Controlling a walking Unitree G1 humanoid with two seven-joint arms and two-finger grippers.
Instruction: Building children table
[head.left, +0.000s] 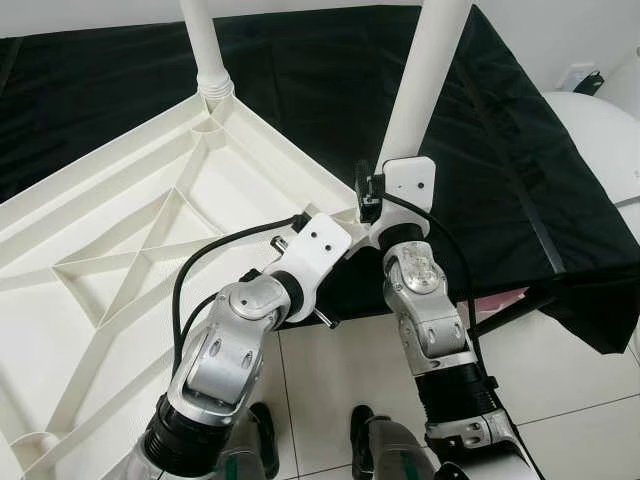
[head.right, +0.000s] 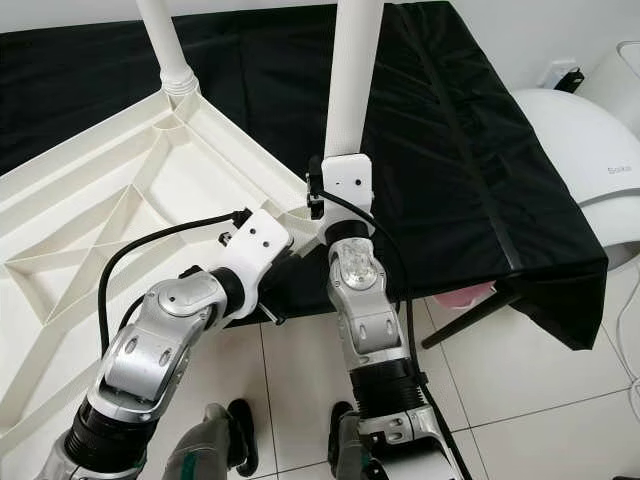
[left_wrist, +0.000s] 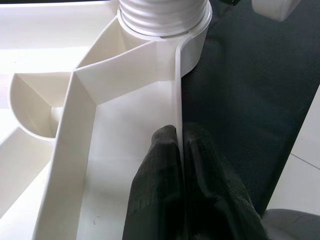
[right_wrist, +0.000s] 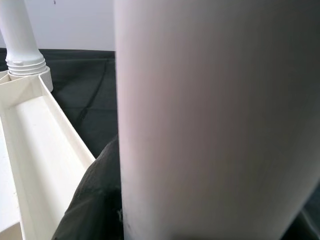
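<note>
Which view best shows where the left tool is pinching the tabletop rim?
The left wrist view: the left tool is shut on the tabletop rim, one black finger on each side, just below the threaded leg socket. In the eye views the wrist housing covers the fingers; the rim is visible.

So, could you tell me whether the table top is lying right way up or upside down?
Upside down: the table top shows its ribbed underside, and a leg stands up from its corner socket.
</note>
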